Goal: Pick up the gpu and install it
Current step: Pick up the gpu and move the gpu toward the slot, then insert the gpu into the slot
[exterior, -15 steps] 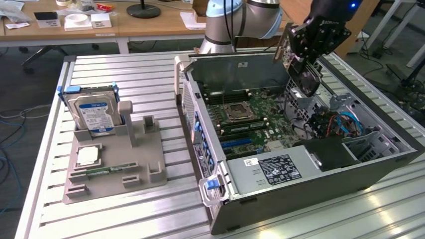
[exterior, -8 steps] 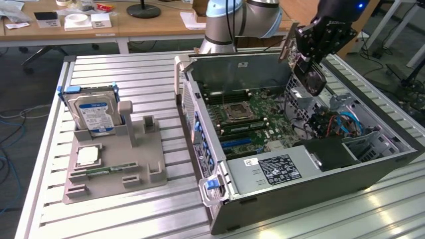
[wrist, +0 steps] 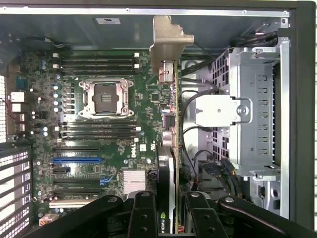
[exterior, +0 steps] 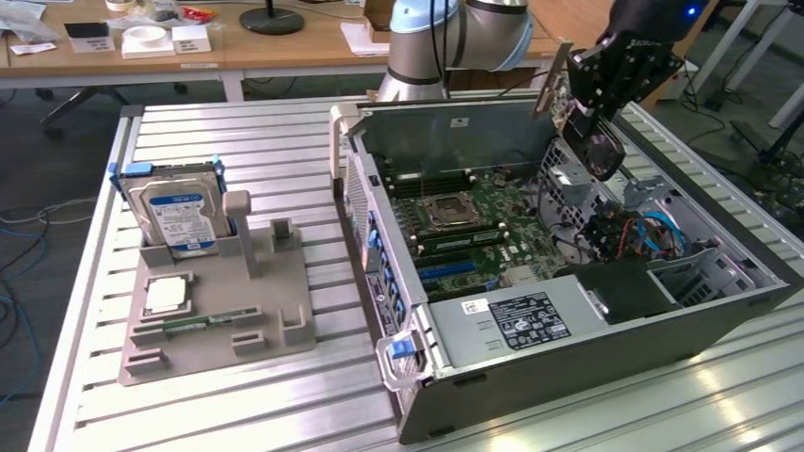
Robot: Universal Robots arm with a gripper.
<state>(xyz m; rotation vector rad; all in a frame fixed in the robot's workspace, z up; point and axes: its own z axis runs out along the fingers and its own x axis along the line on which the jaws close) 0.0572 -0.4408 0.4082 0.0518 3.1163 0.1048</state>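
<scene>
Currently, at the exterior view's left, a gray holder tray (exterior: 214, 350) is sitting on the slatted metal table (exterior: 226, 132). A hard drive (exterior: 180, 218) with a blue-white label is standing upright at the tray's far end. A square processor chip (exterior: 168, 295) is lying flat nearer the camera, and a narrow green memory stick (exterior: 201, 323) is lying just beside the chip, on its near side.

Moving toward the middle, the open computer case (exterior: 566, 367) is lying on its side with its interior facing up. The motherboard (exterior: 484, 226) is showing inside, its empty processor socket (exterior: 446, 212) sitting between rows of memory slots (wrist: 99, 59). Behind the case, the arm (exterior: 440, 38) is standing at the table's far edge.

At the exterior view's right, the gripper (exterior: 590, 104) is hanging above the case's far right corner and is clamping the gpu (exterior: 601, 151) between its black fingers (wrist: 143, 218). The gpu is hanging below them, tilted, with its black cooler and fan facing the camera, not seated in any slot.

From the wrist view, the fingers are pressing on both faces of the card, which is showing edge-on. Its silver end bracket (wrist: 168, 44) is pointing toward the case's rear wall. The card is hovering over the line where the motherboard is meeting the silver drive cage (wrist: 257, 109), apart from the blue expansion slot (wrist: 77, 160).
</scene>
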